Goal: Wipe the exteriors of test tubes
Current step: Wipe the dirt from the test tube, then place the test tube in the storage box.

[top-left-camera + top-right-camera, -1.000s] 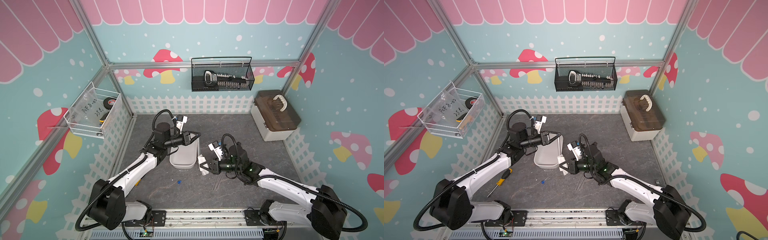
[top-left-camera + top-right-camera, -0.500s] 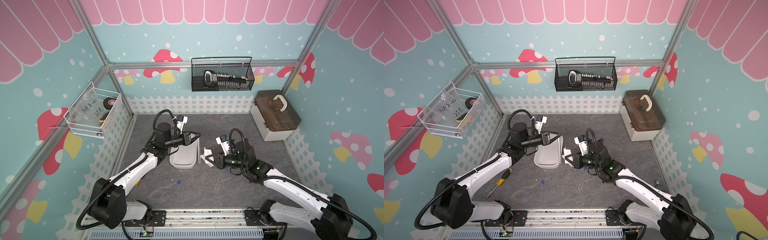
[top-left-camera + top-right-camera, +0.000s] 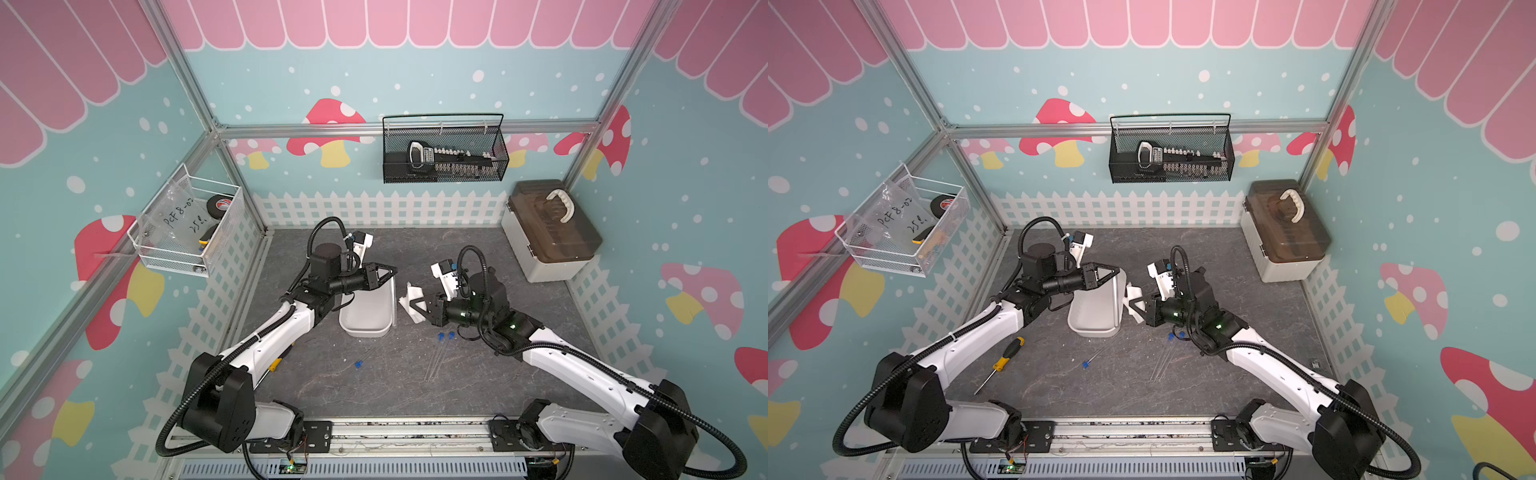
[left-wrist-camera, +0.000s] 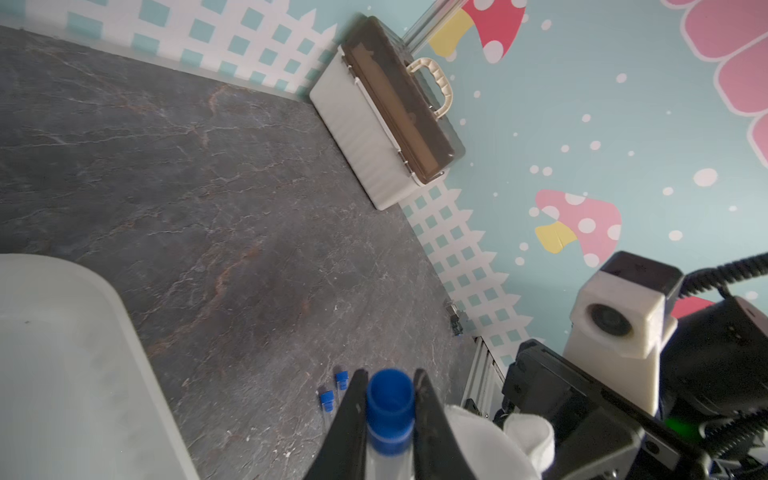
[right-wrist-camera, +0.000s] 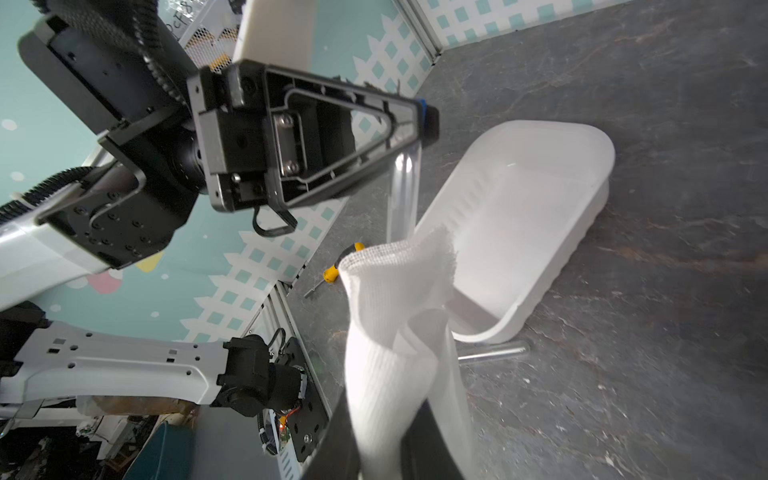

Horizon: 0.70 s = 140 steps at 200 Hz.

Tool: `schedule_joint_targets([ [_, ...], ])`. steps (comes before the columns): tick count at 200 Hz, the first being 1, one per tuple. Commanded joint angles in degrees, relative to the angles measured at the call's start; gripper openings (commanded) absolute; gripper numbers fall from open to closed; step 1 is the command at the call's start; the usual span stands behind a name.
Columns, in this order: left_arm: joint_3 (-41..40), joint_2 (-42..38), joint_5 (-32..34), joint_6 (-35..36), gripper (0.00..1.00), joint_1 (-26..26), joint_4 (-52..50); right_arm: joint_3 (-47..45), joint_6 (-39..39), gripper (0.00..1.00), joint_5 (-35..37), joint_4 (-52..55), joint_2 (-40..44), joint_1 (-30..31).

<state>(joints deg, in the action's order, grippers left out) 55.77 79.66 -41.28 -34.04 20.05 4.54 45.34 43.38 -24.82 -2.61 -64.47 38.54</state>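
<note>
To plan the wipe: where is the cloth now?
In both top views, the cloth is pinched in the right gripper, just right of the white tray.

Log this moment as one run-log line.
left gripper: shut on test tube, capped end | right gripper: shut on cloth beside it, contact unclear | table: tube pair, single tube

There are four test tubes (image 3: 440,335), one white tray (image 3: 365,331), one white cloth (image 3: 410,297), one screwdriver (image 3: 1009,353), one lidded box (image 3: 552,232), one black mesh basket (image 3: 444,176) and one white wire basket (image 3: 187,245).
</note>
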Motion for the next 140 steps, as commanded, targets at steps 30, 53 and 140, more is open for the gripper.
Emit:
schedule_joint_targets([
  [30, 6.82, 3.94, 4.23, 8.96, 0.18, -3.91, -12.54, -6.21, 1.78, 0.14, 4.02, 4.95, 8.02, -1.84],
  [53, 9.09, 6.11, 7.08, 11.75, 0.18, -4.8, -15.39, -8.19, 2.62, 0.14, 4.59, 5.92, 10.5, -2.08],
  [140, 14.34, 18.02, 10.75, 14.29, 0.18, -5.46, -17.87, -9.97, 3.47, 0.14, 5.31, 7.24, 13.66, -2.44],
])
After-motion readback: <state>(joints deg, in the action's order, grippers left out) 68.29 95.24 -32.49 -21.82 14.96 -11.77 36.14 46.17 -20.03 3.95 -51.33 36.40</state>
